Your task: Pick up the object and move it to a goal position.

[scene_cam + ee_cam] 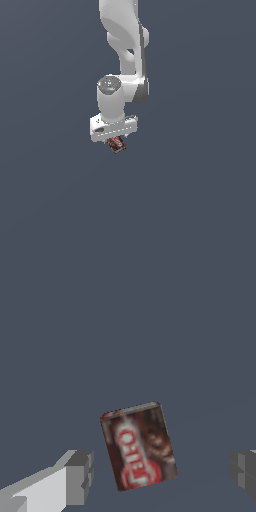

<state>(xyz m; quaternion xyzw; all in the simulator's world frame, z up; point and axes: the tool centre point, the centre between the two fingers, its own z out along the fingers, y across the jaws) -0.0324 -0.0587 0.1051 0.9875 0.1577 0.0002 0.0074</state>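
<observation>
The white robot tool (114,135) sits at the exterior view's centre, fingers (75,478) spread wide apart. The small dark red-and-black box with whitish lettering (140,446) lies between them, untouched.

Down the wrist camera, the object (139,446), a small red-and-dark box with whitish lettering on a red band, lies tilted on the plain grey-blue floor (125,331). The gripper (162,471) is spread wide, one grey pad (80,476) on one side and the other at the frame edge. Neither touches the box between them.
</observation>
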